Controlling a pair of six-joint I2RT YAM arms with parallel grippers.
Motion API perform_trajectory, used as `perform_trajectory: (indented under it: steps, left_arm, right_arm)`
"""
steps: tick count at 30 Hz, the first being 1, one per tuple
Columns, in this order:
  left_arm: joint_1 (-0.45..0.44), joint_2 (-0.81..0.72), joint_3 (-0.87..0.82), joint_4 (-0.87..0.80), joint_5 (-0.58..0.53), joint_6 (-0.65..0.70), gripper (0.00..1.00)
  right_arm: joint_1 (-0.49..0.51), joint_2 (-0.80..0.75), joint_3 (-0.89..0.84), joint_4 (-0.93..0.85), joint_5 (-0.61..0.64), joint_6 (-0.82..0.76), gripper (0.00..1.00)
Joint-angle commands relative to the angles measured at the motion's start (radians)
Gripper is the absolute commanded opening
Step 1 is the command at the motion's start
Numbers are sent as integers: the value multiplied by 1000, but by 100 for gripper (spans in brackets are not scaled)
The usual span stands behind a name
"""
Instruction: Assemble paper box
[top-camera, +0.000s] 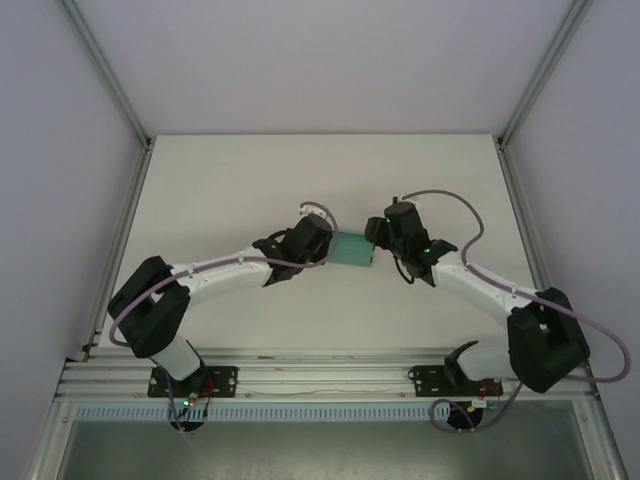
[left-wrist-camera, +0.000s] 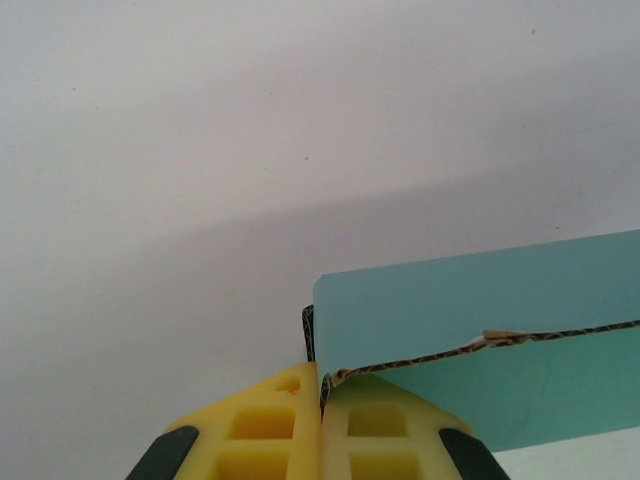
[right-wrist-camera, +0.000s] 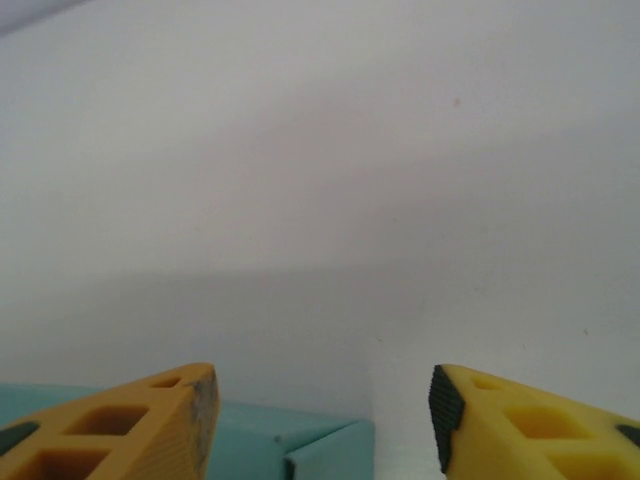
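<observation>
The paper box (top-camera: 353, 250) is teal-green card, held between the two arms at mid-table. My left gripper (left-wrist-camera: 320, 392) is shut on the box's left end, its yellow fingers (left-wrist-camera: 265, 425) pinching a card edge with a patterned inner face. The box (left-wrist-camera: 480, 330) runs off to the right in the left wrist view, one panel folded over another. My right gripper (right-wrist-camera: 322, 405) stands open at the box's right end. A folded corner of the box (right-wrist-camera: 300, 440) lies low between its fingers (right-wrist-camera: 160, 420), nearer the left one, and I see no contact with either.
The white table (top-camera: 320, 180) spreads behind and beside the arms. Aluminium frame posts (top-camera: 110, 90) rise along both sides, and a rail (top-camera: 320, 375) with the arm bases runs along the near edge.
</observation>
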Motion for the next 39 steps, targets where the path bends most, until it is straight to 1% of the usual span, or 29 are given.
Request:
perform_trajectory:
  steps: [1,2,3,5,6,10,13,14,17,18,22,25,27,30,31,33,36,38,39]
  left_arm:
    - [-14,-3,-30,-108,94,36,6]
    - [-15,-11,-26,-110,108,37,8]
    - [-14,-16,-26,-108,119,42,11]
    - [-15,-32,-23,-113,132,51,17]
    - [-15,-41,-21,-119,139,56,22]
    - [-13,-90,-2,-165,166,101,48]
    - [-13,-127,2,-216,225,190,73]
    - [-13,-136,-1,-226,223,200,81]
    - [1,-152,16,-260,272,185,97]
    - [11,-157,22,-257,301,166,100]
    - [80,-147,72,-244,393,47,100]
    - [157,-125,82,-174,511,-33,100]
    - [190,-104,84,-130,562,-62,100]
    - [210,-69,94,-120,584,-62,100]
    - [209,-59,93,-122,587,-60,97]
    - [217,-32,80,-125,592,-59,89]
    - [242,-2,35,-110,615,-82,73]
    - [257,11,-28,-47,638,-113,66]
    - [262,19,-57,-18,647,-131,61]
  right_arm:
    - [-3,29,-16,-43,-37,46,52]
    - [-2,38,-31,-31,-46,53,46]
    - [-2,46,-45,-23,-55,56,44]
    - [-3,60,-73,7,-81,65,44]
    - [-3,63,-88,24,-90,73,43]
    - [-2,66,-127,49,-91,96,40]
    - [-2,59,-148,56,-98,97,37]
    - [-1,60,-155,57,-96,97,37]
    - [0,61,-180,59,-77,91,36]
    - [0,62,-187,56,-69,87,36]
    - [5,63,-233,111,-65,43,34]
    - [5,72,-248,141,-56,21,34]
    - [5,81,-241,141,-52,11,33]
    - [5,92,-233,143,-50,8,33]
    - [5,92,-233,147,-48,9,33]
    - [5,90,-237,153,-39,14,32]
    - [5,85,-246,151,-30,18,32]
    - [5,86,-261,160,-32,17,32]
    - [4,89,-273,171,-33,11,31]
